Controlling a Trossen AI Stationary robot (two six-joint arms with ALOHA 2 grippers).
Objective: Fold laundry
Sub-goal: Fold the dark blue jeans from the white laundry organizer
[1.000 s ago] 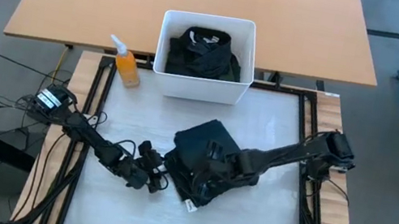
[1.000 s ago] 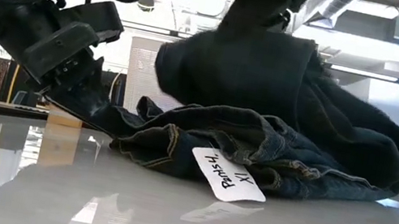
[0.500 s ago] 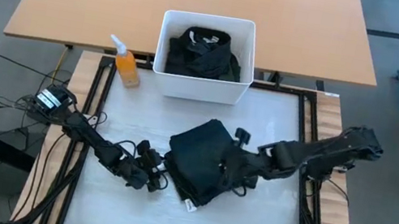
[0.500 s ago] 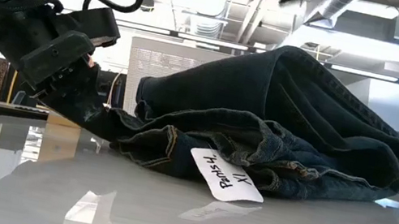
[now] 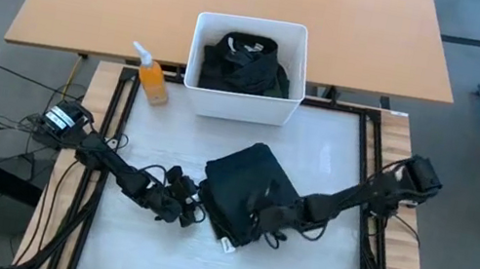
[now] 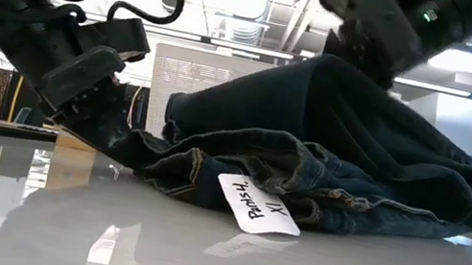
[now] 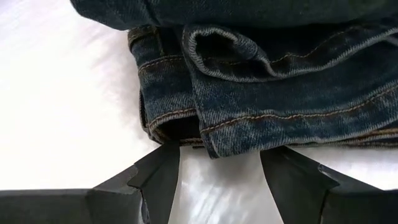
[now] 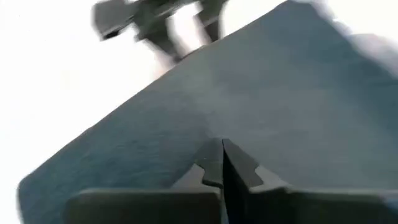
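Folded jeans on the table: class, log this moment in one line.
folded jeans on table, paper tag at front edge | left gripper open at hem | right gripper shut over jeans | bin holds dark clothes

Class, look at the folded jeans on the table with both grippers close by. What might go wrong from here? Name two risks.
1. The right gripper is shut, over the folded jeans; dragging across the denim might pull the top layer askew.
2. The left gripper is open at the jeans' hem edge; nudging forward may bunch the lower layers. The paper tag sticking out underneath could also get caught.
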